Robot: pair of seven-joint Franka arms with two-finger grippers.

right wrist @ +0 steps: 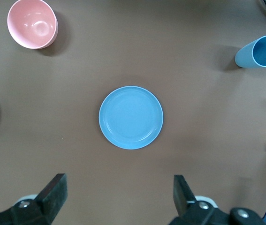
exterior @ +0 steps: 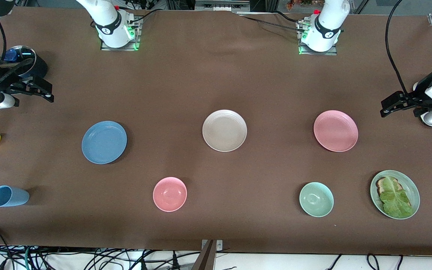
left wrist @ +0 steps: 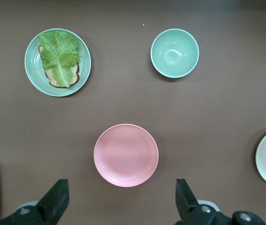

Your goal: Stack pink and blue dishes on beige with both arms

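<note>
Flat round matte blue plate (exterior: 104, 142): on the brown table (exterior: 201, 75) toward the right arm's end, untouched; right gripper (right wrist: 118, 192) high over the table, jaws spread wide
Flat round matte pink plate (exterior: 335, 131): toward the left arm's end, untouched; left gripper (left wrist: 122, 197) high over the table, jaws spread wide
Flat round beige plate with paler rim (exterior: 224, 130): between the two, bare
Step in hand, as judged: reach for the plates; each lies flat, so a finger likely must get under a rim, one arm at a time over the beige plate
Hard to make out: both arms largely cut off at the front view's edges; beige plate cropped in both wrist views
</note>
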